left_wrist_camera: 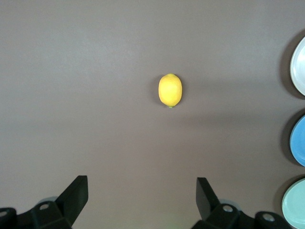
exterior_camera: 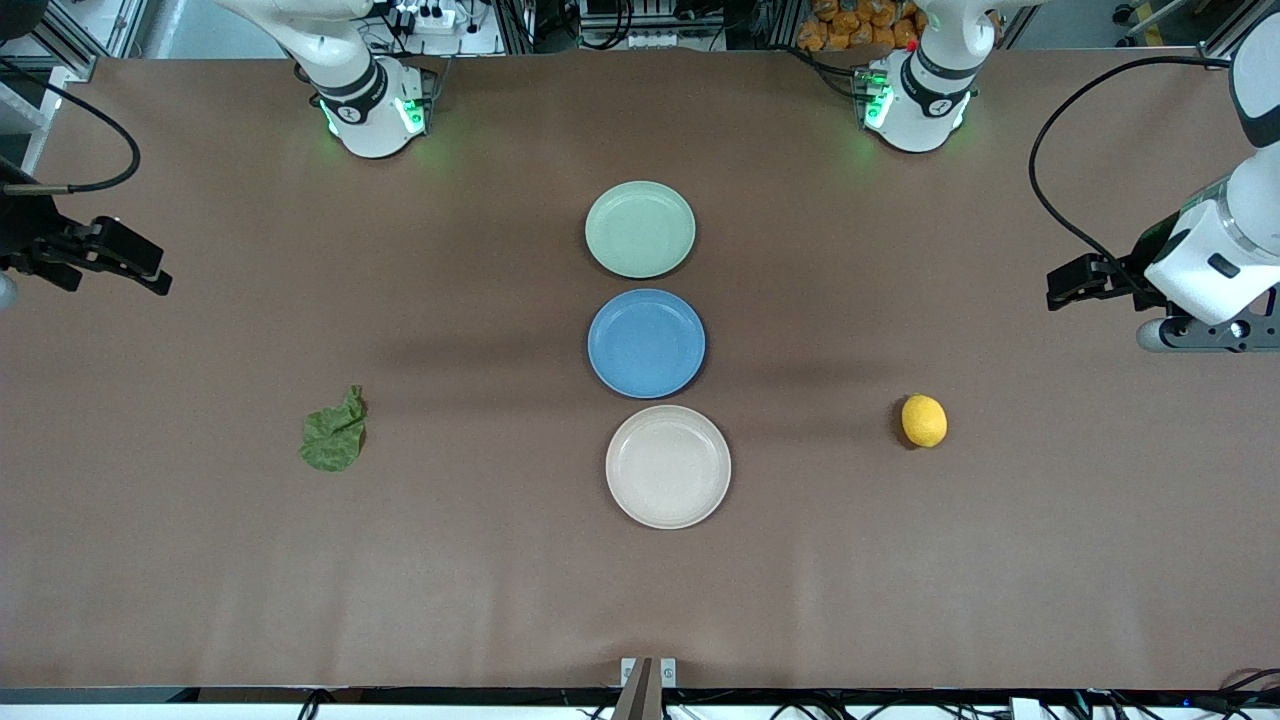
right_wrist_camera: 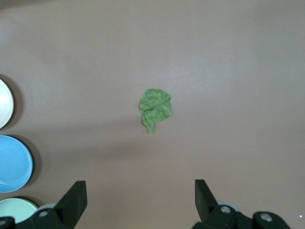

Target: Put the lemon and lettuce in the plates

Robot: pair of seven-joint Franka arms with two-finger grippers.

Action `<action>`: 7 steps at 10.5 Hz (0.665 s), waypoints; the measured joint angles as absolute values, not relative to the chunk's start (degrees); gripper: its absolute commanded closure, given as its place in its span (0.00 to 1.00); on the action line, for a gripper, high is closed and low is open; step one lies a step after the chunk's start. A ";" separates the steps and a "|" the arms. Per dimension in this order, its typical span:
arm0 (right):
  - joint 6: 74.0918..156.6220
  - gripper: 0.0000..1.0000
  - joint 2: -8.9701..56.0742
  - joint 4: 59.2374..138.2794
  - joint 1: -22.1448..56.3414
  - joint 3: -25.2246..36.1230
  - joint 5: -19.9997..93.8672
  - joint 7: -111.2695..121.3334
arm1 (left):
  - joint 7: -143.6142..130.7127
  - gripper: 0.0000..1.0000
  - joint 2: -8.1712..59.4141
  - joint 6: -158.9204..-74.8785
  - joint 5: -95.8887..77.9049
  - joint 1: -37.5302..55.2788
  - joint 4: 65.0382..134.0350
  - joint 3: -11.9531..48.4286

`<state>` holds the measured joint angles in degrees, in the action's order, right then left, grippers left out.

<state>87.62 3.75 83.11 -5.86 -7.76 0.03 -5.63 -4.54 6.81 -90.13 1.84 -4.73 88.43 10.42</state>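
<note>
Watching my feeds, I used the blue plate [exterior_camera: 646, 343] as my landmark: 3 plates lay in a row, the mint plate [exterior_camera: 640, 229] farther from the front camera, the cream plate [exterior_camera: 668, 466] nearer. Toward the left arm's end sat the lemon [exterior_camera: 924, 420]; toward the right arm's end lay the lettuce [exterior_camera: 334, 434]. Both the left gripper [left_wrist_camera: 143, 200] and right gripper [right_wrist_camera: 140, 200] waited aloft at their own table ends, jaws spread, holding nothing.

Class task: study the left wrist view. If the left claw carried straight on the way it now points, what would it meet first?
Probably bare table. The left claw is open and faces down; the lemon lies ahead of its fingers, likely off the line, though depth is unclear.
</note>
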 measured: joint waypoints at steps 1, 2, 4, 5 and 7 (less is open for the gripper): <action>86.78 0.00 4.01 83.42 -5.44 -7.77 0.03 -5.62 | -4.54 0.00 6.81 -90.14 1.84 -4.72 88.43 10.44; 86.50 0.00 4.34 83.72 -4.90 -7.77 0.03 -5.62 | -4.54 0.00 6.81 -90.14 1.84 -4.72 88.44 10.45; 86.42 0.00 5.41 83.95 -4.26 -7.78 0.03 -5.63 | -4.54 0.00 6.82 -90.14 1.84 -4.72 88.53 10.45; 86.42 0.00 6.11 83.98 -4.13 -7.78 0.03 -5.63 | -4.54 0.00 6.82 -90.14 1.84 -4.72 88.58 10.46; 86.46 0.00 7.49 84.01 -4.05 -7.78 0.03 -5.62 | -4.54 0.00 6.84 -90.14 1.84 -4.70 88.63 10.46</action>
<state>86.46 7.49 84.01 -4.05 -7.78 0.03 -5.62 -4.54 6.84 -90.14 1.84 -4.70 88.63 10.46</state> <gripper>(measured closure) 0.000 0.000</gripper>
